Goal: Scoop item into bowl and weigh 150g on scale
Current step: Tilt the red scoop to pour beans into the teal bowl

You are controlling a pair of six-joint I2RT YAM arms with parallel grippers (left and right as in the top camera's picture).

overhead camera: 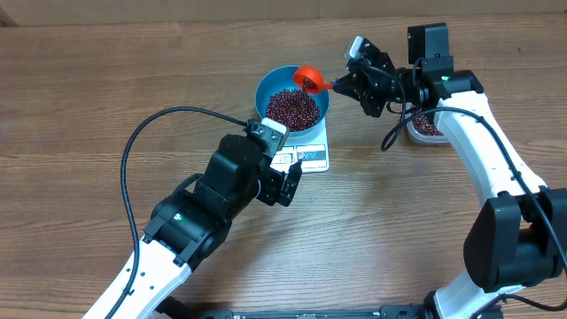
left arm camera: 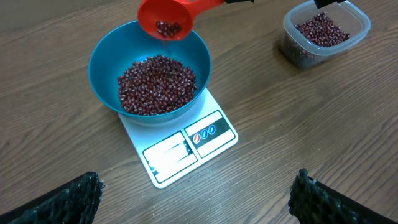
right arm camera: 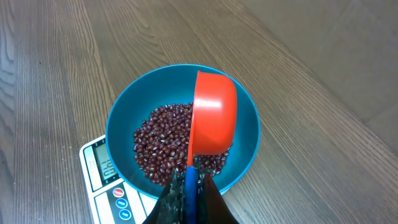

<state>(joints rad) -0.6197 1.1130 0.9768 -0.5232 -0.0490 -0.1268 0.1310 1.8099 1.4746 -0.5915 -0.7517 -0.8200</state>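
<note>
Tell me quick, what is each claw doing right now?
Left gripper: open, holding nothing.
Right gripper: closed on the handle of the scoop, over the bowl.

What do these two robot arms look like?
Both have white tubular links with chunky black joints. A black cable loops off the left arm; another hangs beside the right arm, which shows small green lights. The left end effector has black, bumpy fingers.

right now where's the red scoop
In the overhead view the red scoop hangs tilted over the upper-right rim of the bowl, which sits on the scale, its handle held by the right gripper.
</note>
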